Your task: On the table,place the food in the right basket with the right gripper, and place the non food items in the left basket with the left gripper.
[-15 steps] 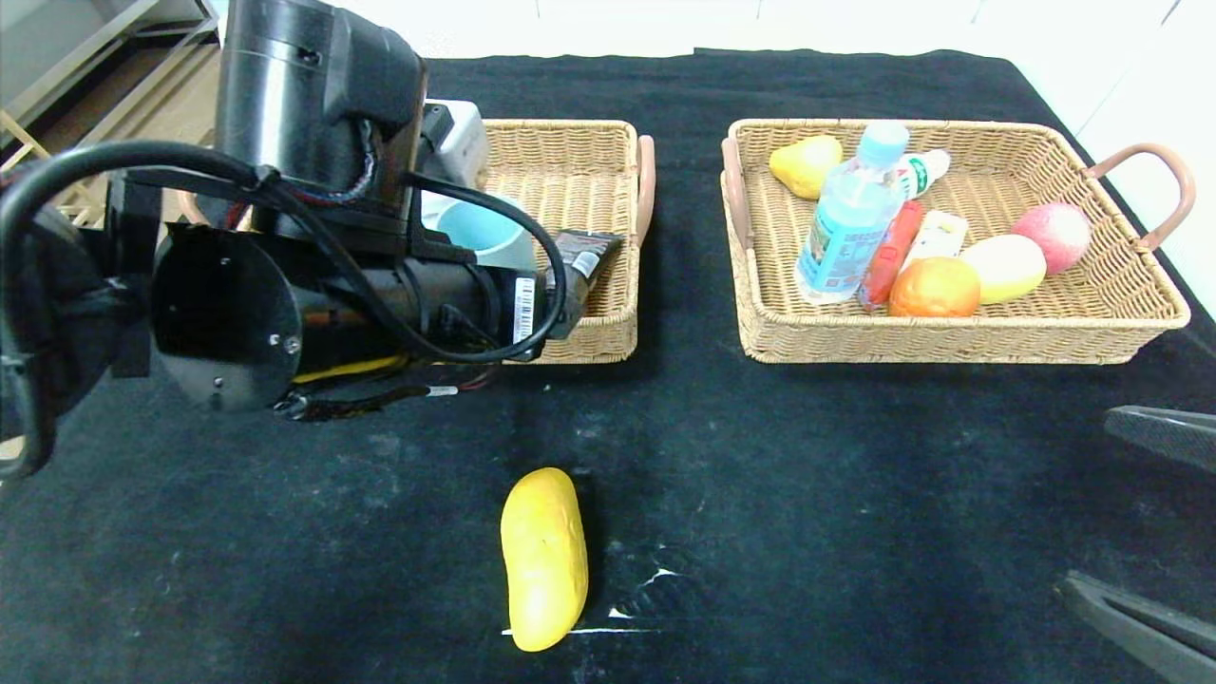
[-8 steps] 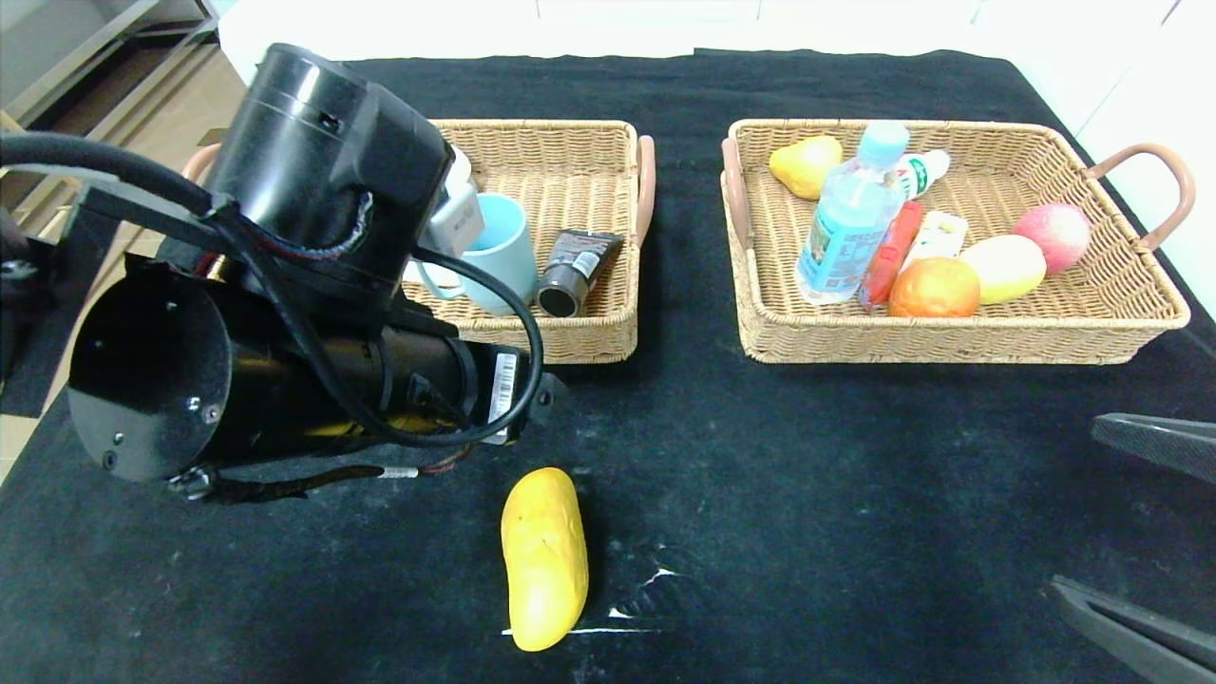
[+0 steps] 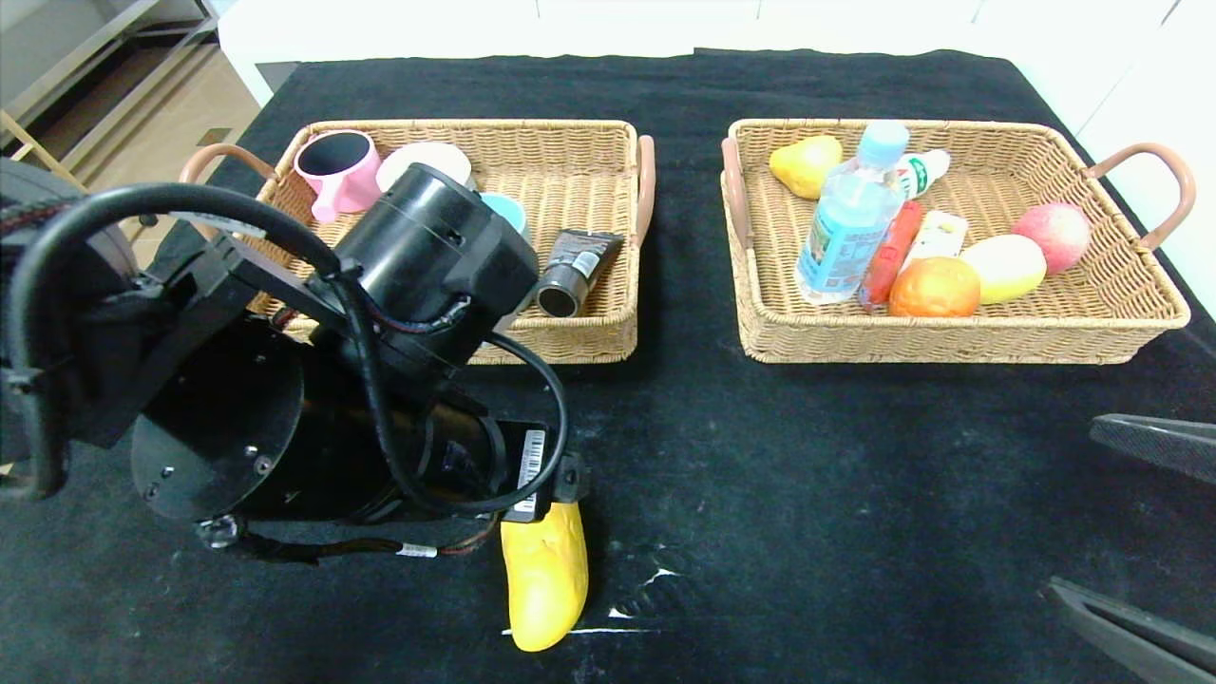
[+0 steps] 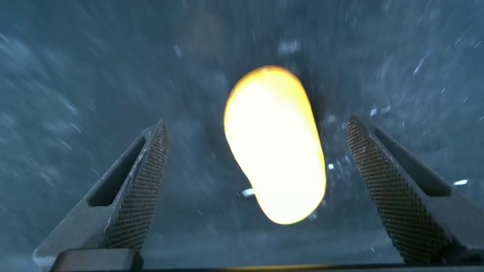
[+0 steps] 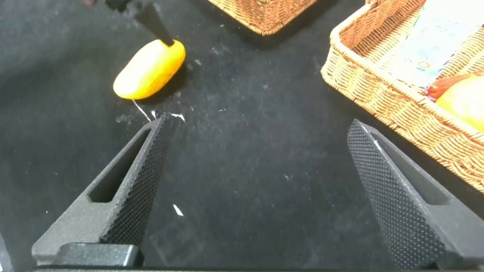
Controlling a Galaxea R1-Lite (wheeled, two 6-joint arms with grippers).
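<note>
Black cloth, scuffed with faint white marks, covers the counter [image 3: 855, 494] from its near edge to the far one. Closest to the near edge lies the long yellow mango [image 3: 543, 579], about midway along it. The left pincer [image 3: 532, 518], a black two-fingered claw on a thick cylinder with cables and a barcode sticker, now hangs directly over the mango's far end; a second ago it was up over the left wicker basket [image 3: 570, 332], so it has swung back toward the near edge and down. Its wrist view shows the mango [image 4: 276, 143] between its two wide-apart fingers [image 4: 136, 189], not yet touched. That matters: mango is food, meant for the right basket, so putting it in the left one would be a sorting mistake. The right pincer [image 3: 1140, 532] waits at the counter's near right corner, its fingers spread, holding nothing, well apart from the mango.

Farther back, the left basket already holds a black squeeze tube [image 3: 575, 271], a pale teal mug [image 3: 503, 209] mostly hidden by the arm, and a pink cup [image 3: 337, 171]. The right wicker basket [image 3: 950, 337] holds a clear bottle with a blue cap [image 3: 845, 228], an orange-red sausage [image 3: 891, 252], a small carton [image 3: 936, 236] and round fruits. Only the mango seems left to sort.
</note>
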